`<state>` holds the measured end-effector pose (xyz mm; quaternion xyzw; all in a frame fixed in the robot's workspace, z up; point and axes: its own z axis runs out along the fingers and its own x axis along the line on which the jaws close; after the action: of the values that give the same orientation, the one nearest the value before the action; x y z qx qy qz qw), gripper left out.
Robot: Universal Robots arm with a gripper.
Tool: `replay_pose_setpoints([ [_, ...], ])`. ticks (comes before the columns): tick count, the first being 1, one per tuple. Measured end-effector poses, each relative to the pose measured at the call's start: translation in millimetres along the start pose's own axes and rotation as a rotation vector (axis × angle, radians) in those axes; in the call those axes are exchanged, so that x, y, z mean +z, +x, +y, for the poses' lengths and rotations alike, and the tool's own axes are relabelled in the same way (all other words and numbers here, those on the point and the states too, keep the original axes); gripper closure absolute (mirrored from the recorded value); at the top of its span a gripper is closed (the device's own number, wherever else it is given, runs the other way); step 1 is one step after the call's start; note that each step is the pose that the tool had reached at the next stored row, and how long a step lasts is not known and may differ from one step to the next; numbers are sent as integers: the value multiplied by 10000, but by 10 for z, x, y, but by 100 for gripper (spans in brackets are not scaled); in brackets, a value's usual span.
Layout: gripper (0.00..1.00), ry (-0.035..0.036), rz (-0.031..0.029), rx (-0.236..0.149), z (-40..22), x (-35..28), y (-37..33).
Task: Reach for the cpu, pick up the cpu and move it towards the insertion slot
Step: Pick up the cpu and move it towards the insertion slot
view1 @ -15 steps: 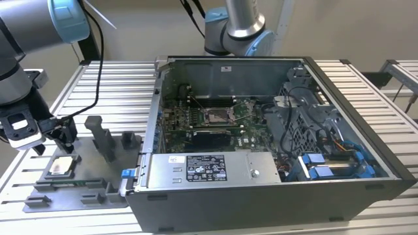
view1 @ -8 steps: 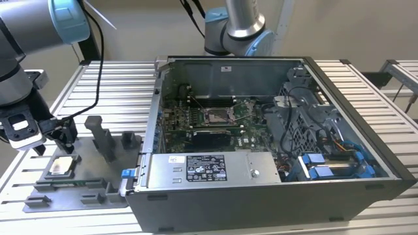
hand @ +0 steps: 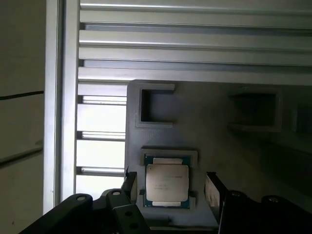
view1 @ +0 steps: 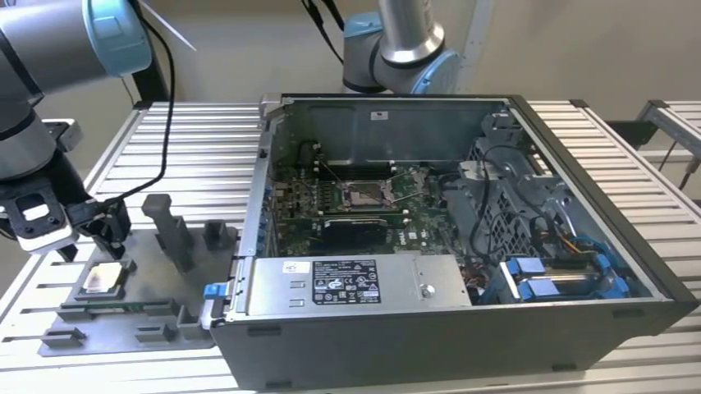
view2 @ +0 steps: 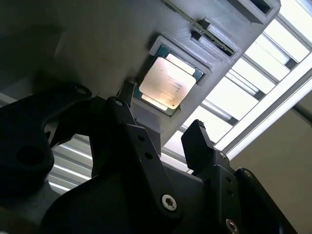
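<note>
The cpu is a small pale silver square lying flat in a recessed pocket of the grey fixture plate, at the exterior view's left. My gripper hangs just above it, open. In both wrist views the black fingers stand on either side of the cpu with gaps to it. The chip's face is uncovered between the fingertips. The insertion slot, a silver-framed socket on green circuit board, sits inside the open computer case, well off to the exterior view's right of the gripper.
Upright grey fixture blocks stand right beside the gripper. The computer case's wall and power supply lie between the fixture and the socket. A second arm stands behind the case. The table is slatted aluminium.
</note>
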<state>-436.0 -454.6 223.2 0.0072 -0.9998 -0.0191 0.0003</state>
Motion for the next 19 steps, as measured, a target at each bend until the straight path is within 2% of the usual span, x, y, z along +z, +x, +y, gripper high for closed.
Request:
replay_pose_setpoints([
  [13, 0, -1, -1, 0, -2, 41, 11],
  [19, 0, 0, 0, 0, -15, 91, 13],
])
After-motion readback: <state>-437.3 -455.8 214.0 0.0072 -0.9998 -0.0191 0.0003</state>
